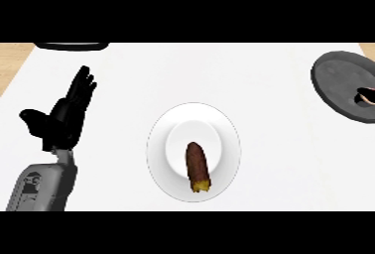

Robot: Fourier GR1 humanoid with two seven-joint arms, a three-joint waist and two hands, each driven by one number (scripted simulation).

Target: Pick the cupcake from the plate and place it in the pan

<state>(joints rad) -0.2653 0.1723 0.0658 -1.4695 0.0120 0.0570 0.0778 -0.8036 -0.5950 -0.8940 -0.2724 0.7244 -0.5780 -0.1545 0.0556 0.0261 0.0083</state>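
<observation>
left hand (62,116) – open, fingers up | sweet potato on plate (164,126) – apart, to its right

Kitchen counter (219,69) (white top) with plate (164,149) and dark pan (341,82)

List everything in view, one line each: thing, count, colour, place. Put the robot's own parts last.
plate: one, white, centre of the counter.
sweet potato: one, brown with a yellow end, lying on the plate.
pan: one, dark grey, right edge, partly cut off; something pinkish and dark at its right side, unclear.
dark object: one, black, top left, mostly cut off.
counter: one, white top.
left hand: one, black on a grey forearm, left side, fingers straight, resting.
</observation>
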